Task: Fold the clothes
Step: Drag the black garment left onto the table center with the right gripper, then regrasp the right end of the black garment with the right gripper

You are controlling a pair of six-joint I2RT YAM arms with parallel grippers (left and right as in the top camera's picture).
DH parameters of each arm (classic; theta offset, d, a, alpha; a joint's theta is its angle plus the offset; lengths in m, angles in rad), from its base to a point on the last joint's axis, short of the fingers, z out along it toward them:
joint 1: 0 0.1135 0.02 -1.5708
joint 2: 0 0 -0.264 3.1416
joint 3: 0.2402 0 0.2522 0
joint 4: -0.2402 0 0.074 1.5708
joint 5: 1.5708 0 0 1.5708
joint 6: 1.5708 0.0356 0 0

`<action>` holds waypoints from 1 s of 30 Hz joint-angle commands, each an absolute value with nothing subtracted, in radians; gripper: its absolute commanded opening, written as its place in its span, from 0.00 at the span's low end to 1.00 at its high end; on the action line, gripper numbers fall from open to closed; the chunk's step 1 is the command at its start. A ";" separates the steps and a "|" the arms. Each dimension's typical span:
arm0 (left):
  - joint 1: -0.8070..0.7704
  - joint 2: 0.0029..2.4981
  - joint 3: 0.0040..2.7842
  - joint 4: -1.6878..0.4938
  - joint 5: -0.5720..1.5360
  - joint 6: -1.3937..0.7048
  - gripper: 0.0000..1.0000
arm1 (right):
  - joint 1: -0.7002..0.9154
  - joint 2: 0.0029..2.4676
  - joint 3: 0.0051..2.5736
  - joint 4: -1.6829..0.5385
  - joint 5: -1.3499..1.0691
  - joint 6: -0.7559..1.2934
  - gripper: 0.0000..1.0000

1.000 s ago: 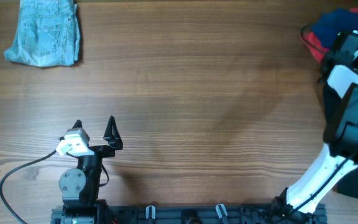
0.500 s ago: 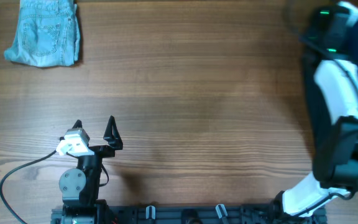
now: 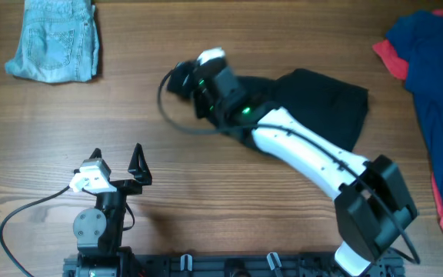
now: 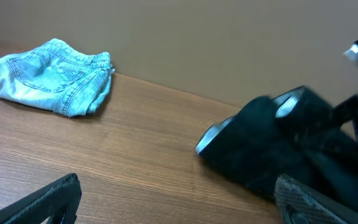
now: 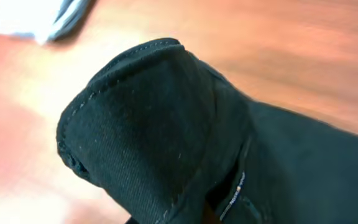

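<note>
Overhead: the right arm reaches across the middle of the desk (image 3: 244, 219), right fingers (image 3: 179, 79) clamped shut on a bunched edge of the black garment (image 3: 325, 96); the rest of the cloth lies spread behind the arm, toward the right. Denim shorts (image 3: 54, 42) lie neatly folded at the far left corner, well apart. Dark blue garment (image 3: 437, 100) lies over a red garment (image 3: 387, 58) at the right edge. Left fingers (image 3: 138, 163) sit near the front, spread wide, holding nothing. Left wrist: shorts far left, a dark blurred bundle to the right. Right wrist: a stitched black hem fills the frame, the fingers themselves hidden. Judgement: the cloth looks light and limp, a little firmer at the seams, likely to slide on smooth wood; best taken at a hem corner, one per arm, to flatten it before folding
</note>
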State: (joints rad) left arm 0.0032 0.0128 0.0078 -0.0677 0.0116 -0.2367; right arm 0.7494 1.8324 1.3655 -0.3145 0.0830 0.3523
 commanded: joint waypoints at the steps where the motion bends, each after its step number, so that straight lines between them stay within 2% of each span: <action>1: 0.010 0.004 0.006 -0.073 0.002 -0.216 1.00 | 0.825 1.819 1.366 -0.333 -0.032 0.369 0.16; 2: 0.010 0.004 0.006 -0.073 0.002 -0.216 1.00 | 0.847 1.819 1.367 -0.338 -0.032 0.366 0.62; 3: 0.010 0.004 0.006 -0.073 0.002 -0.216 1.00 | 0.859 1.818 1.369 -0.339 -0.031 0.364 0.94; 4: 0.010 0.004 0.006 -0.073 0.002 -0.216 1.00 | 0.862 1.810 1.375 -0.346 -0.031 0.351 0.99; 8: 0.010 0.004 0.006 -0.073 0.002 -0.216 1.00 | 0.822 1.682 1.396 -0.381 -0.031 0.356 1.00; 12: 0.010 0.004 0.006 -0.073 0.002 -0.216 1.00 | 0.665 1.438 1.396 -0.564 0.046 0.370 0.99; 15: 0.010 0.004 0.006 -0.073 0.002 -0.216 1.00 | 0.437 1.322 1.396 -0.792 0.074 0.370 0.99; 20: 0.010 0.004 0.006 -0.073 0.002 -0.216 1.00 | 0.083 1.326 1.376 -1.112 0.071 0.363 1.00; 23: 0.010 0.004 0.006 -0.073 0.002 -0.216 1.00 | -0.086 1.327 1.306 -1.092 0.022 0.352 1.00; 26: 0.010 0.004 0.006 -0.073 0.002 -0.216 1.00 | -0.211 1.338 1.210 -1.023 -0.187 0.237 1.00; 30: 0.010 0.004 0.006 -0.073 0.002 -0.216 1.00 | -0.269 1.375 1.080 -0.914 -0.337 0.235 1.00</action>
